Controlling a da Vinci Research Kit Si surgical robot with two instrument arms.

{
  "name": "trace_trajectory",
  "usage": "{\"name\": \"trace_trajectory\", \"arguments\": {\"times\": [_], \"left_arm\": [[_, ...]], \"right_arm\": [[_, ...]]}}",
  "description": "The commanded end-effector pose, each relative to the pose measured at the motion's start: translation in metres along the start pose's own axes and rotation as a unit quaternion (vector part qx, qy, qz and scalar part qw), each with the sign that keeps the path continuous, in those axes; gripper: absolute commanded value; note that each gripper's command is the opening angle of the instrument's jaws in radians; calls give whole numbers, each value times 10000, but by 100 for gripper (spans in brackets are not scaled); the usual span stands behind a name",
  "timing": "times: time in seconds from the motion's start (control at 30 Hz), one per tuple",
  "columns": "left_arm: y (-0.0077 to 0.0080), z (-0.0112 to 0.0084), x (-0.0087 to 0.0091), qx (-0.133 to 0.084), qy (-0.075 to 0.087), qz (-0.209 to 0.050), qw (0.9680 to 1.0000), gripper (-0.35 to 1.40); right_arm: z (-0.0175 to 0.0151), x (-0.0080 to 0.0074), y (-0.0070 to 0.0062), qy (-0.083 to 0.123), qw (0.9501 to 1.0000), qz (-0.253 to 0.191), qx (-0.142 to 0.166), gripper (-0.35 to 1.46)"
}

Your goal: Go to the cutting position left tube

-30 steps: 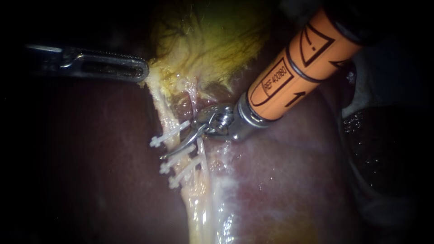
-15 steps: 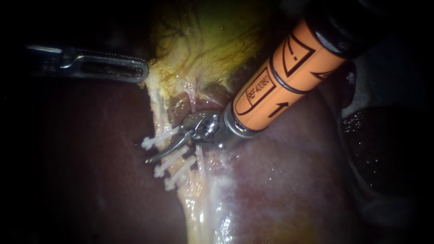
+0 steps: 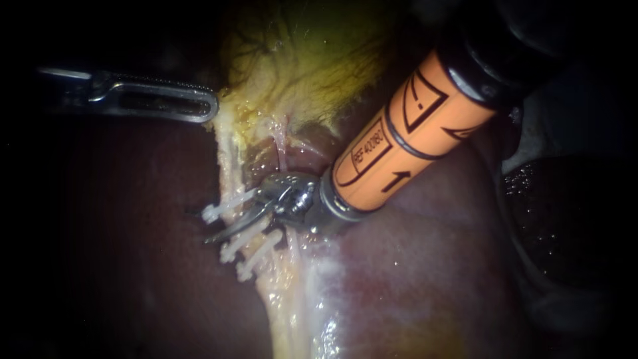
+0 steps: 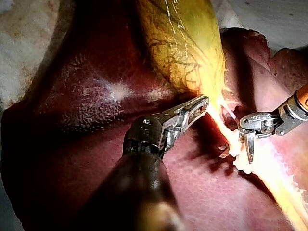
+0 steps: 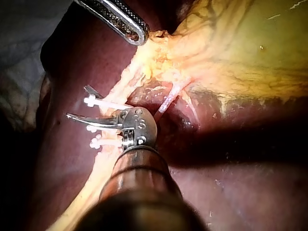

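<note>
LIVER BENCH: The left tool [image 3: 210,110] comes in toward the top of the left tube. Its jaws are closed on the pale edge of the gallbladder [image 3: 306,66] and hold that tissue taut. From there the left tube [image 3: 230,169] runs down across the liver [image 3: 412,266] as a pale strand. It carries three white clips [image 3: 226,206], one higher on the tube and two close together lower down. A thin tube [image 3: 282,143], pink and unclipped, lies just beside the left tube on its right.

The right tool [image 3: 234,224], a pair of curved blades, is at the left tube with its blades parted and gripping nothing. One blade lies across the tube in the gap between the top clip and the lower pair. The right wrist view suggests the other blade stands beyond the top clip, though its exact place against the tube is hard to make out.

The approach appears nearly complete, since the blades have reached the clipped stretch and the tube is still whole. What seems left is a small adjustment, so that both blades bracket only the tube between the clips and stay clear of the top clip.
</note>
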Motion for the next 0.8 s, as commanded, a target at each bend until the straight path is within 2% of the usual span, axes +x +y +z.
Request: {"name": "trace_trajectory", "arguments": {"times": [0.03,0.23,0.43,0.6,0.8], "left_arm": [[0,0,0,1,-1,1,10000,-35],[0,-1,0,1,-1,1,10000,-35],[0,-1,0,2,0,0,10000,-35],[0,-1,0,2,2,30,10000,-35],[0,-1,0,2,2,30,10000,-35]], "right_arm": [[0,1,-3,12,10000,-26,28,108],[2,12,-23,-18,9998,-75,202,100],[0,36,-45,19,9995,-125,280,98],[-3,47,-52,47,9994,-185,296,98],[-3,47,-51,44,9994,-187,297,98]]}}
